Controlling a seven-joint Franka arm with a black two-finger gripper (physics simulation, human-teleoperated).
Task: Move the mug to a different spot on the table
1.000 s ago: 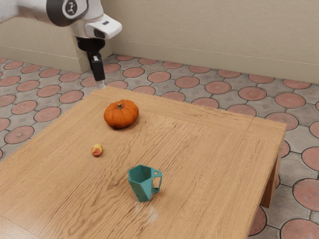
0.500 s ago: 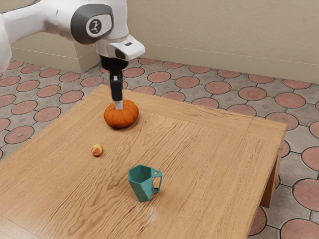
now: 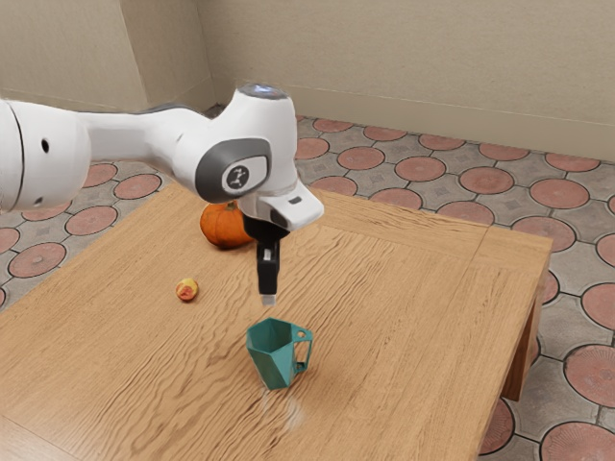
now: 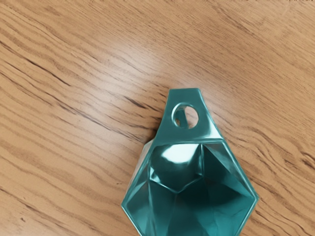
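The teal mug [image 3: 279, 352] is stood upright near the front of the wooden table [image 3: 413, 288]. Its bare interior [image 4: 189, 196] is partly cut off in the wrist view. The gripper [image 3: 268, 298] is held just above the rim with nothing gripped. How far it is opened cannot be told. Farther back are set a small fruit [image 3: 187, 289] and a pumpkin [image 3: 221, 230] half hidden behind the arm [image 3: 144, 154]. A tiled floor [image 3: 432, 168] and a beige wall [image 3: 432, 58] are seen beyond.

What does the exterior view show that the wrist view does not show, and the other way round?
The exterior view adds the arm, its gripper hanging just above the mug, an orange pumpkin, a small fruit and the tiled floor. The wrist view adds a look straight down into the mug's faceted inside. Both share the teal mug, standing upright on the wooden table.
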